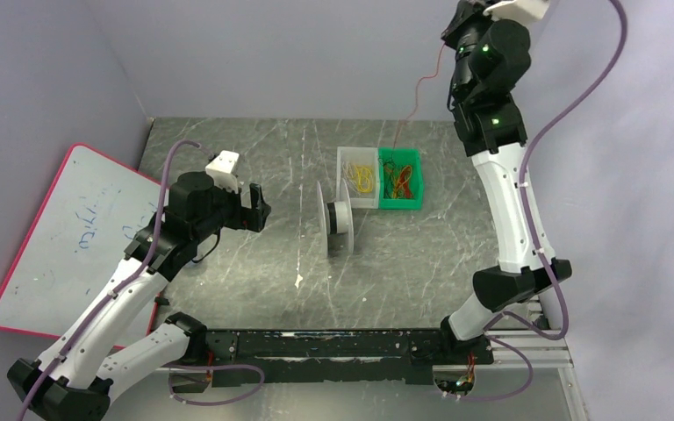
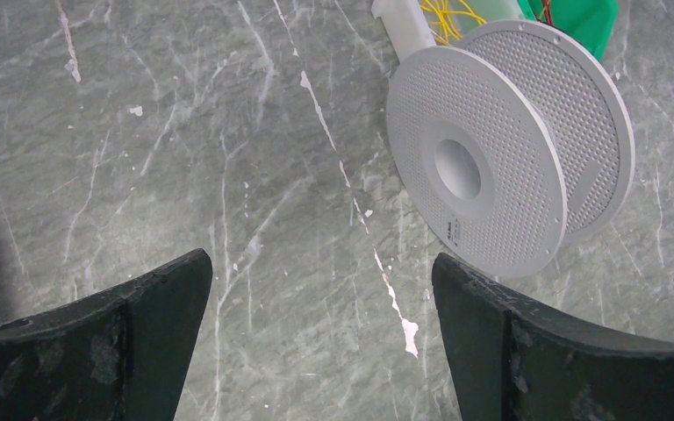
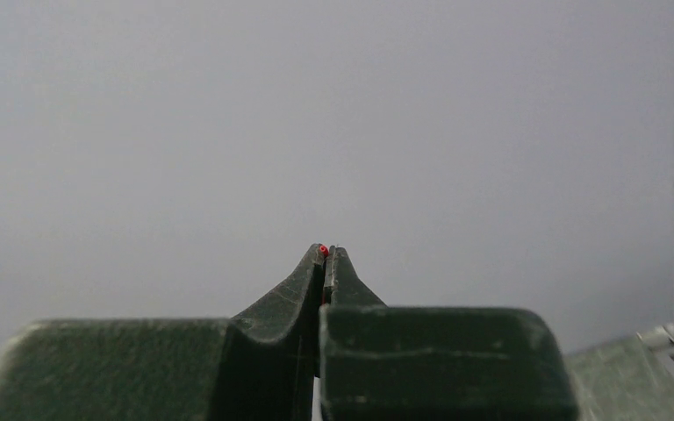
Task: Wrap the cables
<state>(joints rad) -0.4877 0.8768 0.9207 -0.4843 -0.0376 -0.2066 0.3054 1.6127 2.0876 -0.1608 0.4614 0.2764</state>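
Note:
A white perforated spool (image 1: 338,219) (image 2: 500,175) stands on its rim mid-table. Behind it, a clear bin (image 1: 359,178) holds yellow cables (image 2: 452,17), and a green bin (image 1: 401,181) holds red and orange cables. My right gripper (image 3: 326,252) is raised high near the back wall, shut on the end of a thin red cable (image 1: 418,92). That cable hangs down into the green bin, and its red tip (image 3: 323,250) peeks out between the fingertips. To the left of the spool my left gripper (image 2: 320,267) (image 1: 259,209) hovers over bare table, open and with nothing in it.
A pink-framed whiteboard (image 1: 61,237) leans at the table's left edge. Grey walls close in the back and both sides. The arm bases sit on a black rail (image 1: 333,346) at the near edge. The tabletop (image 2: 184,158) is grey marbled with white scratches.

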